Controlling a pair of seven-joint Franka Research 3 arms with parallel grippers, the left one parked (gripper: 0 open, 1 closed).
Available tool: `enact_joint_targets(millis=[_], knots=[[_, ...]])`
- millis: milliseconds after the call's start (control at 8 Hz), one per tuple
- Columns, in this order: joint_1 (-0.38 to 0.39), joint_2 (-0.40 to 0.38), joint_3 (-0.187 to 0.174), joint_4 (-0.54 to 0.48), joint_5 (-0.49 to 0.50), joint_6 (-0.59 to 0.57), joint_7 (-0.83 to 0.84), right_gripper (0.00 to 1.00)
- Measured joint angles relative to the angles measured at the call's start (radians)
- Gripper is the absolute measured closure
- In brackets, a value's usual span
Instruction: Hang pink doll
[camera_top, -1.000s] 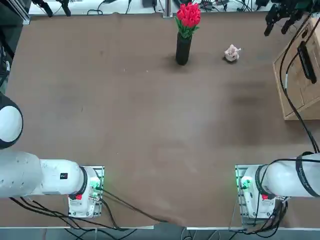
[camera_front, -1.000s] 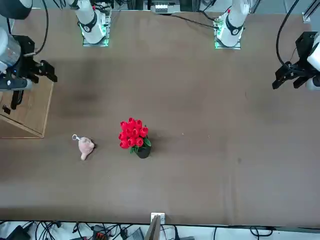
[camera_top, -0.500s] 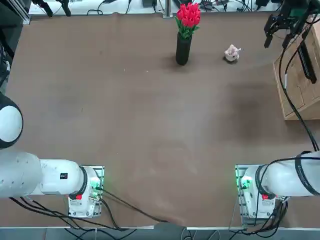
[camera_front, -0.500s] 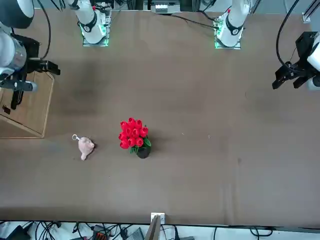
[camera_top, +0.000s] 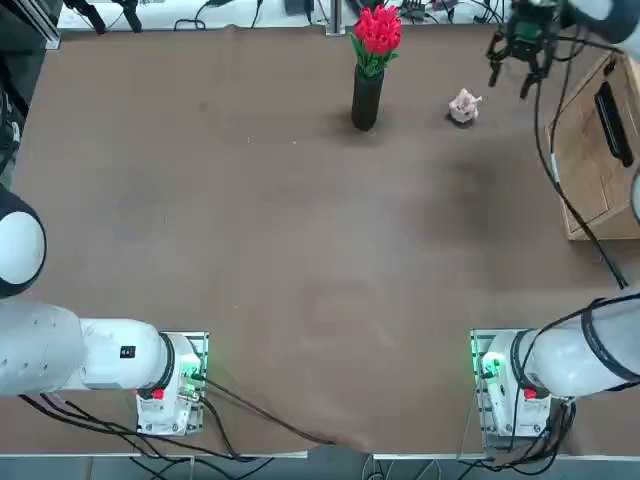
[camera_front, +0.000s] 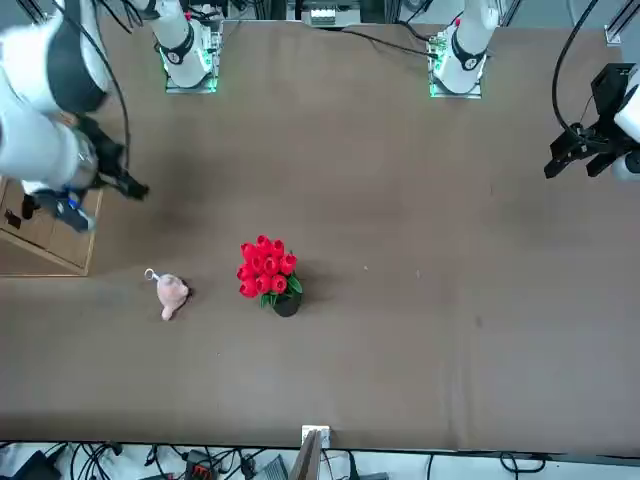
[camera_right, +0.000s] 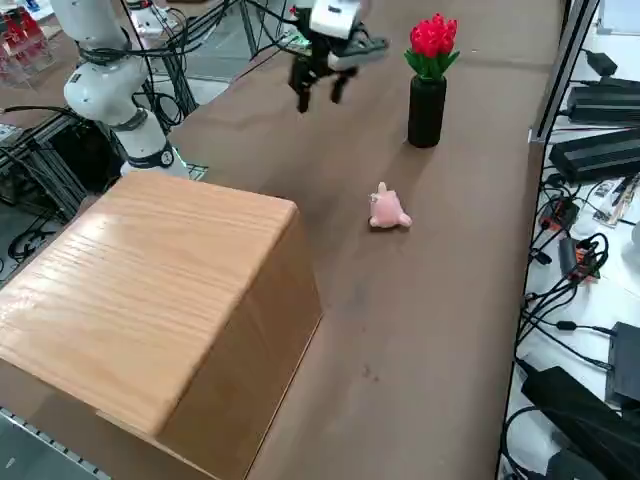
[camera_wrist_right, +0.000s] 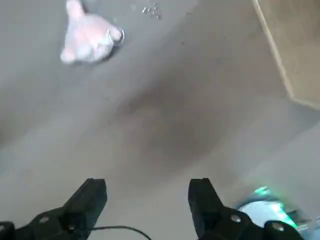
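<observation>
Pale pink plush, the doll (camera_right: 387, 208) lies loose on the table, its ring (camera_front: 150, 274) exposed, probably useful for hanging. Above the table, my right gripper (camera_wrist_right: 148, 192) hangs spread and empty, presumably leaving room to straddle it.

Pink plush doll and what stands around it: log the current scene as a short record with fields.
pink plush doll: lying on the tabletop, unheld
doll's ring: attached
right gripper: open, above the table, holding nothing
vase: black, upright, beside the doll
flowers: red tulips with green leaves, in the vase
wooden cabinet: on the table, black handle
hanging: not yet done
</observation>
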Motion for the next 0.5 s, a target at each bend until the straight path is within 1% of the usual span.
enact_joint_targets(millis=[250, 500], knots=[[0.022, 0.104, 0.0, 0.007, 0.002, 0.168, 0.322, 0.0], [0.023, 0.206, -0.002, 0.01, 0.003, 0.368, 0.636, 0.0]])
